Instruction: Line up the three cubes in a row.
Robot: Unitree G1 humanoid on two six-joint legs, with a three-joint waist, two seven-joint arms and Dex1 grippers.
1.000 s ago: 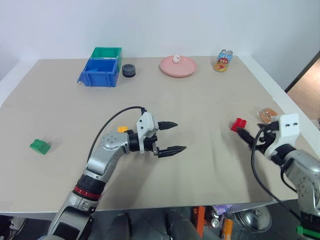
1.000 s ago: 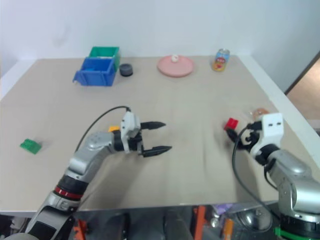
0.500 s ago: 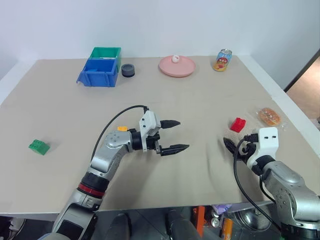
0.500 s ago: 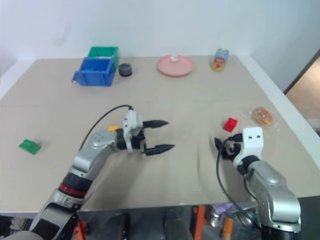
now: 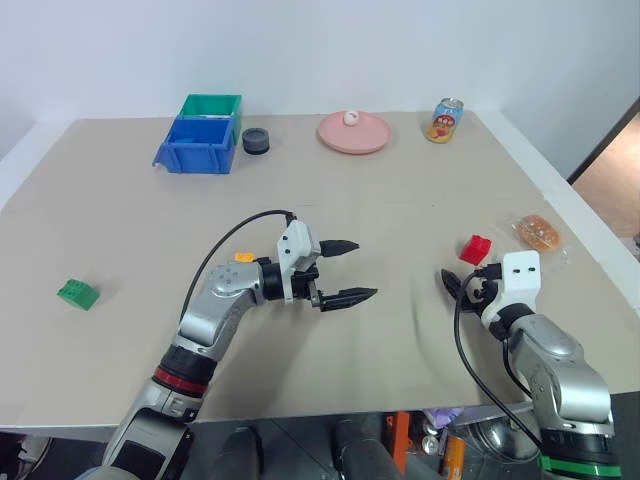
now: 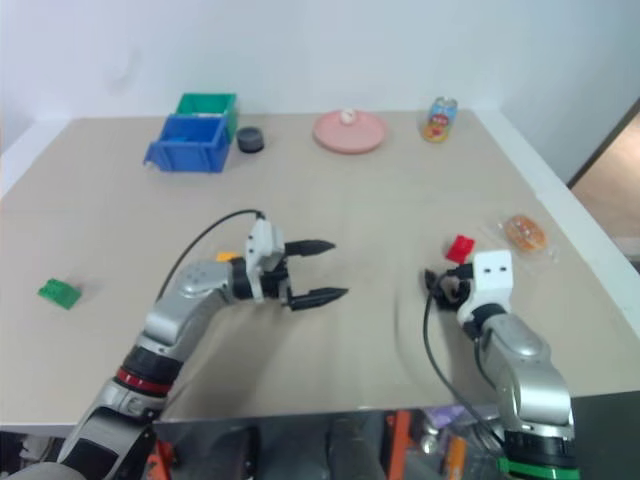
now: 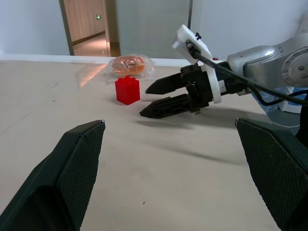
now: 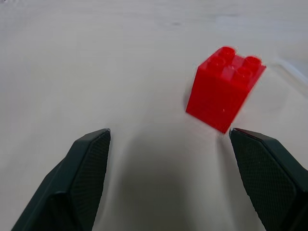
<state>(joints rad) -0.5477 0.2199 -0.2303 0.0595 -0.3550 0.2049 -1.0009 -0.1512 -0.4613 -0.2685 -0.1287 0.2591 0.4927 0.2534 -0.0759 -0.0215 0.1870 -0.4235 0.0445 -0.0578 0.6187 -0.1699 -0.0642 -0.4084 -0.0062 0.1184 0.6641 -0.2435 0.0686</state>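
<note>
1. The right end effector (image 5: pixel 452 282) hovers low over the bench (image 5: pixel 400 200), fingers spread wide and empty, with the red cube (image 5: pixel 476 248) just beyond its tips.
2. The red cube stands upright, near the wrapped bun (image 5: pixel 540 232).
3. The left end effector (image 5: pixel 345 270) is mid-bench, pointing right, fingers wide apart and empty.
4. The yellow cube (image 5: pixel 245 257) lies just behind the left arm.
5. The green cube (image 5: pixel 78 294) lies far left, well apart from the others.
</note>
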